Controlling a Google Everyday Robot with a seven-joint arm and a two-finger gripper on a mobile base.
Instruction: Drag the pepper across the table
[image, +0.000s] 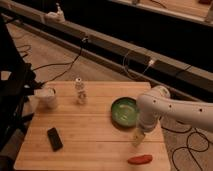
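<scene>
The small, smooth, slightly curved red-orange pepper (140, 159) is seen lying on the light wooden plank counter (95, 135), nearer the front edge than the round green bowl (125, 110). The pale pincer (138, 137) is held between bowl and pepper; how far it is open cannot be told.

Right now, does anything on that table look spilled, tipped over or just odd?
Nothing stands out. The pepper lies whole near the front edge of the table, fully on it. The pincer hangs between it and the green bowl. Nothing looks spilled.
</scene>
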